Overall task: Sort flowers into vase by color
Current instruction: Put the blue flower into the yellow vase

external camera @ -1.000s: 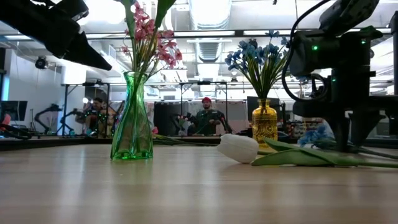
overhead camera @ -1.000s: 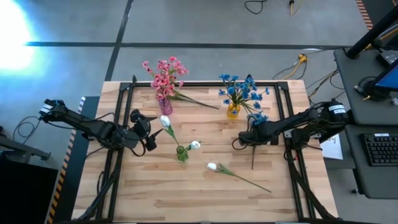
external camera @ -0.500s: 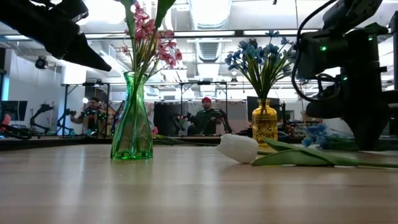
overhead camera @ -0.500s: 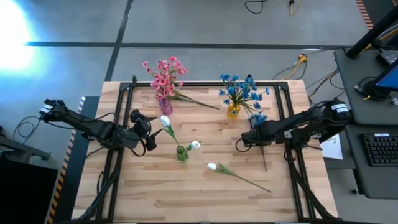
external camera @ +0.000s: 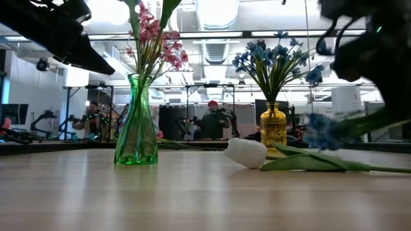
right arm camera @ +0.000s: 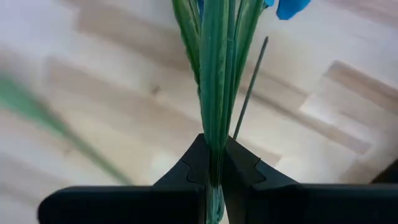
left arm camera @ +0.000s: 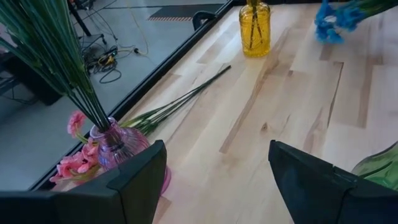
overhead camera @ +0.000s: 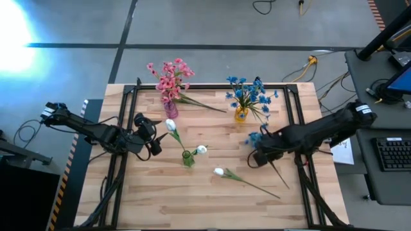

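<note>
A pale wooden table framed in black rails sits on a grey concrete floor; a desk with a keyboard stands at the right edge. No writing is legible. The right gripper, centre-right, pinches a blue flower sprig by its stems. The left gripper, centre-left, is spread and empty. A white flower lies at lower centre. Through the low view, people sit at workstations in the room beyond.
</note>
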Tool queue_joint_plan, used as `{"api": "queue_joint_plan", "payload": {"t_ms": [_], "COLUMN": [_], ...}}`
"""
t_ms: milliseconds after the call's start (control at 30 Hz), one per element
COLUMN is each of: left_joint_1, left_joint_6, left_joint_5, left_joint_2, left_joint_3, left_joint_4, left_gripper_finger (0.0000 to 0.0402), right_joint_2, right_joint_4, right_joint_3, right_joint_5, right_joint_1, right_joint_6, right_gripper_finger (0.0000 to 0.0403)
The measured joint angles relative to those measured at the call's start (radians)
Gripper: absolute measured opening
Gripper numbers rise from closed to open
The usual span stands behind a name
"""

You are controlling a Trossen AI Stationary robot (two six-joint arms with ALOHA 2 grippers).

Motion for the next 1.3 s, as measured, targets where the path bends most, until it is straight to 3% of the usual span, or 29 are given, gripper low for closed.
{"api": "queue_joint_plan", "payload": {"t_ms": [267, 467, 600, 733, 800, 900, 967, 1067, 1200, 1300], "left_joint_1": [0.000, 0.000, 0.000, 0.000, 0.000, 0.000, 0.000, 0.000, 0.000, 0.000], "left_joint_6": [-0.028, -0.049, -0.058, -0.064, -0.065, -0.065, -0.065, -0.065, -0.065, -0.065], "left_joint_5": [0.000, 0.000, 0.000, 0.000, 0.000, 0.000, 0.000, 0.000, -0.019, -0.026], "left_joint_2": [0.000, 0.000, 0.000, 0.000, 0.000, 0.000, 0.000, 0.000, 0.000, 0.000], "left_joint_3": [0.000, 0.000, 0.000, 0.000, 0.000, 0.000, 0.000, 0.000, 0.000, 0.000], "left_joint_4": [0.000, 0.001, 0.002, 0.002, 0.002, 0.002, 0.002, 0.002, 0.002, 0.002], "left_gripper_finger": [0.0268, 0.0268, 0.0268, 0.0268, 0.0268, 0.0268, 0.0268, 0.0268, 0.0268, 0.0268], "right_joint_2": [-0.107, -0.169, -0.178, -0.147, -0.117, -0.070, -0.043, -0.010, 0.006, 0.009], "right_joint_4": [0.169, 0.410, 0.569, 0.699, 0.742, 0.777, 0.787, 0.790, 0.866, 0.996], "right_joint_3": [0.023, 0.023, 0.023, 0.017, 0.011, 0.010, 0.010, 0.009, 0.009, 0.009], "right_joint_5": [0.251, 0.429, 0.708, 1.090, 1.255, 1.412, 1.454, 1.434, 1.288, 1.143], "right_joint_1": [0.112, 0.132, 0.132, 0.137, 0.137, 0.127, 0.119, 0.105, 0.093, 0.090], "right_joint_6": [-0.089, -0.347, -0.568, -0.753, -0.813, -0.831, -0.802, -0.754, -0.788, -0.930], "right_gripper_finger": [0.0015, 0.0015, 0.0015, 0.0015, 0.0015, 0.0015, 0.0015, 0.0015, 0.0015, 0.0015]}}
